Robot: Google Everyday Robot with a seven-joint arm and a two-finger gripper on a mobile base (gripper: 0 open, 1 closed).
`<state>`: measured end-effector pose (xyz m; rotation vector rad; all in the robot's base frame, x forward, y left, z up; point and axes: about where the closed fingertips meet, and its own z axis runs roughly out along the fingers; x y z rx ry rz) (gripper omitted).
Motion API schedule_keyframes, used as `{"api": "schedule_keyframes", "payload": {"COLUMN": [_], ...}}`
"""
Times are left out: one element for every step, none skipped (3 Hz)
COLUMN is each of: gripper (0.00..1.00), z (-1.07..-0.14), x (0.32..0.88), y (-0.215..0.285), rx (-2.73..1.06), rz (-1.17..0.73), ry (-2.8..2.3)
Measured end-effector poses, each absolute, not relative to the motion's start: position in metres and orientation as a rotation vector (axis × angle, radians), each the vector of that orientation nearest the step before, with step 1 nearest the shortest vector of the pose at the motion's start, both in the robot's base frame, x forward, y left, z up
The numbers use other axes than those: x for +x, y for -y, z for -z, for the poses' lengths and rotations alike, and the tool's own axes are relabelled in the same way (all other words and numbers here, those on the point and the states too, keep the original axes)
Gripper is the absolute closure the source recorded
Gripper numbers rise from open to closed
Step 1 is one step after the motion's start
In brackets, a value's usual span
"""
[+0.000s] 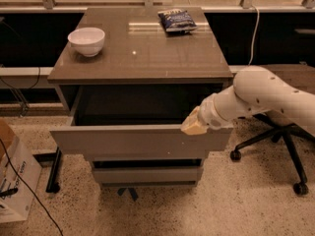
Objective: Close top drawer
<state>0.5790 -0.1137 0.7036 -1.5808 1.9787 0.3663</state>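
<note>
Wide grey-brown top drawer [140, 140] open, cream tool [195, 124] at front panel's right top edge.
Tool opening: shut. Blue snack bag [177, 19] print unreadable.

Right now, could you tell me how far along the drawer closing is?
Done: the gripper is at the top drawer, at the upper edge of its front panel near the right end. In hand: it looks placed to push the panel in. Left: most of the travel, since the drawer stands wide open with its inside showing below the cabinet top.
</note>
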Motion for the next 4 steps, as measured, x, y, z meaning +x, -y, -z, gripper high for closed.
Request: {"api": "schedule_keyframes", "payload": {"gripper": [1.0,1.0,1.0,1.0], "z": [-0.725,-0.711,-0.71,-0.731], "x": [0.605,0.609,0.613,0.601], "y": [0.114,0.11,0.11,0.112], "rx": [-1.543,-1.546,-1.53,-1.493], "rz": [-0.331,-0.298,-0.265,-0.215], "ry": [-1.937,-1.949,-1.925,-1.877]}}
